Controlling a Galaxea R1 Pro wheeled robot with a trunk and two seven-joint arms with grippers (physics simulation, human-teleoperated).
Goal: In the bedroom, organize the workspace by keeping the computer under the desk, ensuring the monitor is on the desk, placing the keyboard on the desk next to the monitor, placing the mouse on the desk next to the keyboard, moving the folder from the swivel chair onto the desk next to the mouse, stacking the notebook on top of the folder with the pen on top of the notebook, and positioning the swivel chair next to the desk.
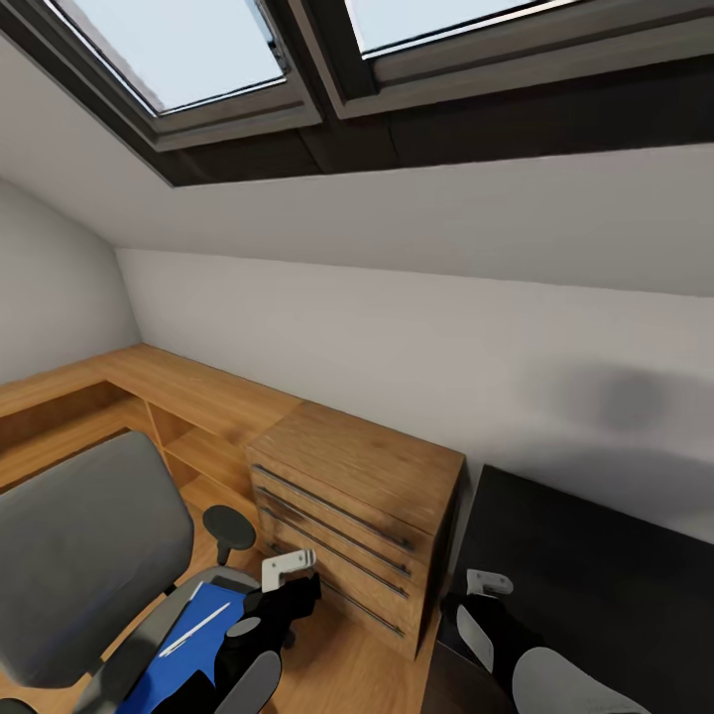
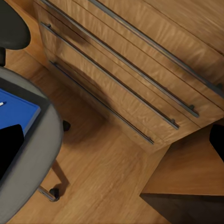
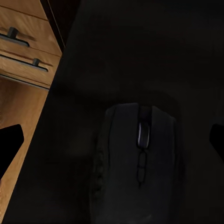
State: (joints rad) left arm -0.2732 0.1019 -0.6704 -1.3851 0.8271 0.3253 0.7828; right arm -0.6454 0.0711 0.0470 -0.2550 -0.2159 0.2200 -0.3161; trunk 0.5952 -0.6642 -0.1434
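Note:
The grey swivel chair (image 1: 89, 555) stands at the lower left, and on its seat lies a blue flat cover (image 1: 183, 645), folder or notebook, I cannot tell which. A thin white pen (image 1: 194, 631) rests on the cover. My left gripper (image 1: 290, 597) hovers just right of the seat; in the left wrist view it (image 2: 112, 144) is open over the wood floor, with the blue cover (image 2: 16, 114) at the seat's edge. The black mouse (image 3: 135, 163) lies on the black desk (image 1: 595, 585). My right gripper (image 3: 112, 140) is open above the mouse, with a finger on either side.
A wooden chest of drawers (image 1: 357, 506) with long bar handles stands between the chair and the black desk. Low wooden shelving (image 1: 149, 407) runs along the left wall under the sloped ceiling and skylights. Chair casters (image 2: 55, 192) sit on the floor near the chest.

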